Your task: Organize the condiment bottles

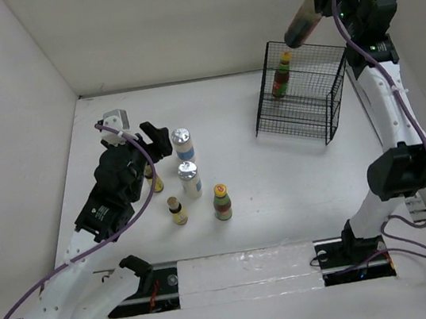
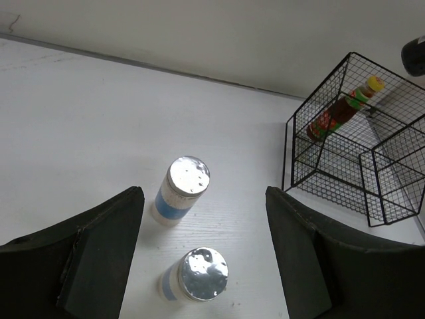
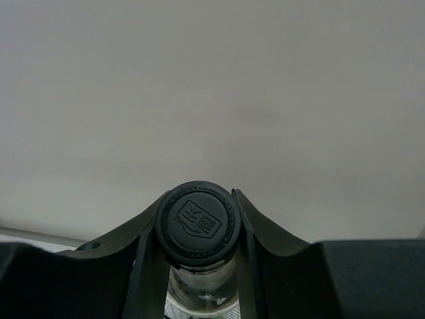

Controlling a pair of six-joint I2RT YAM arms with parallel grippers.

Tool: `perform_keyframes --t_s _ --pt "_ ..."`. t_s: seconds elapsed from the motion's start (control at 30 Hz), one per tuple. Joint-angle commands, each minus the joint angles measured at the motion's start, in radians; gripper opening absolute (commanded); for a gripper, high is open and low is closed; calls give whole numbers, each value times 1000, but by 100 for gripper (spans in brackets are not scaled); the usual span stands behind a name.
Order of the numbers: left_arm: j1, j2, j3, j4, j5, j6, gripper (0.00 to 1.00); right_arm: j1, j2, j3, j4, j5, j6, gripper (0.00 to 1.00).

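Observation:
My right gripper is shut on the tall dark black-capped bottle and holds it tilted in the air above the black wire basket. In the right wrist view the fingers clamp the neck under the black cap. One brown yellow-capped bottle stands in the basket's upper tier. My left gripper is open beside two white-blue silver-capped bottles; nothing sits between its fingers. A second brown bottle and two tiny yellow bottles stand on the table.
The basket stands at the back right of the white table, close to the right arm. White walls close in the table on the left, back and right. A pale strip runs between the arm bases at the near edge.

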Motion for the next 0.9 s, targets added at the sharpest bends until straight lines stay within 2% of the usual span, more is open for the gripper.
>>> perform_keyframes --t_s 0.0,0.23,0.87 --pt "5 3 -9 46 -4 -1 70 -27 -10 122 75 2 25 21" --pt "5 3 -9 46 -4 -1 70 -72 25 136 44 -9 25 21" --pt "5 12 -9 46 -4 -1 70 -72 86 23 44 23 -13 20"
